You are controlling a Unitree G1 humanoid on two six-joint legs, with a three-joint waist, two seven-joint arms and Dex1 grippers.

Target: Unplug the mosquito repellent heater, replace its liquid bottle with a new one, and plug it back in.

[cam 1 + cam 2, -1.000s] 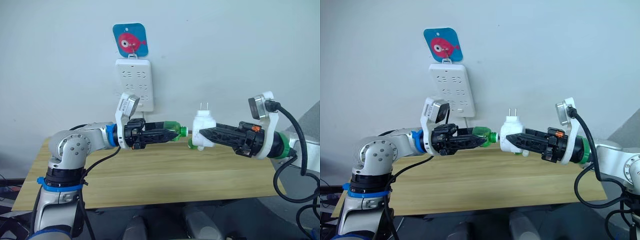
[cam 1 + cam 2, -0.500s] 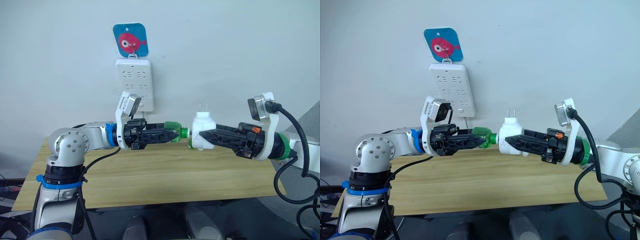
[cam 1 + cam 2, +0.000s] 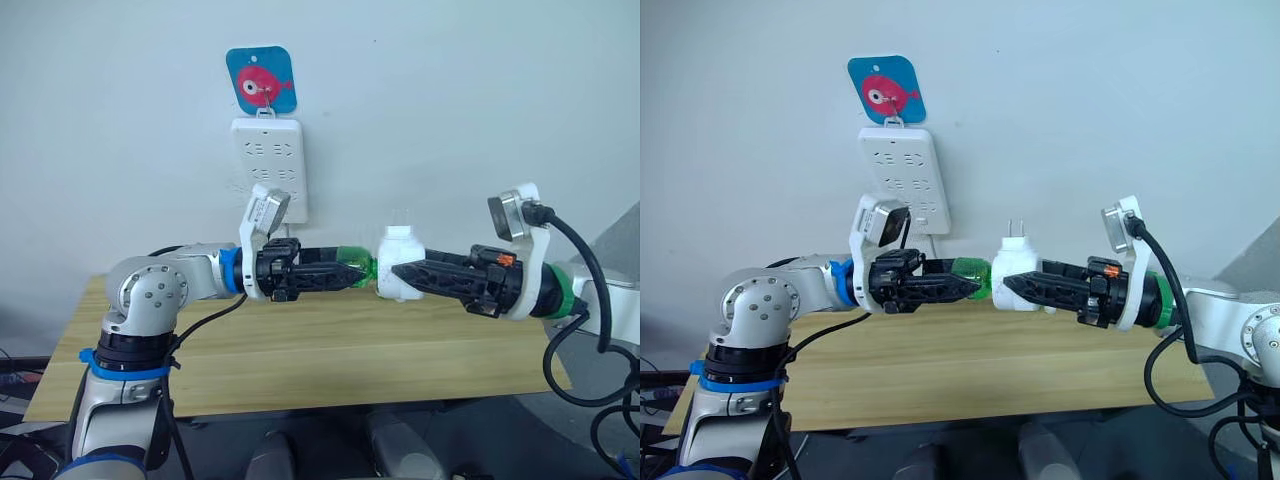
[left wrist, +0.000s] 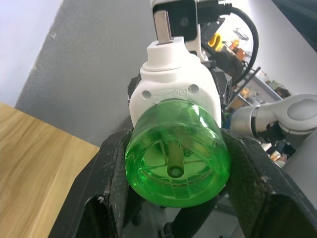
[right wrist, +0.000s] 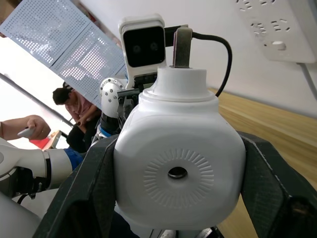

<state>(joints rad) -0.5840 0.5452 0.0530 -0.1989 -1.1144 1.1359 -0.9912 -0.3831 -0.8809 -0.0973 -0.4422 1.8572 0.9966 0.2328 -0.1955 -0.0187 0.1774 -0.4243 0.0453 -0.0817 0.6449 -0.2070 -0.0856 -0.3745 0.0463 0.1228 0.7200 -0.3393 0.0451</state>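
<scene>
Head views: the mosquito repellent heater (image 3: 402, 277) is held unplugged above the table (image 3: 330, 350) by the right gripper (image 3: 398, 272) — a green bottle (image 3: 352, 266), clamped in the left gripper (image 3: 362, 268), is mated to it. Wrist views: both grips are confirmed — replugging into the power strip (image 3: 903, 178) remains.

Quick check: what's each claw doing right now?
Left claw: shut on the green bottle.
Right claw: shut on the heater.
</scene>
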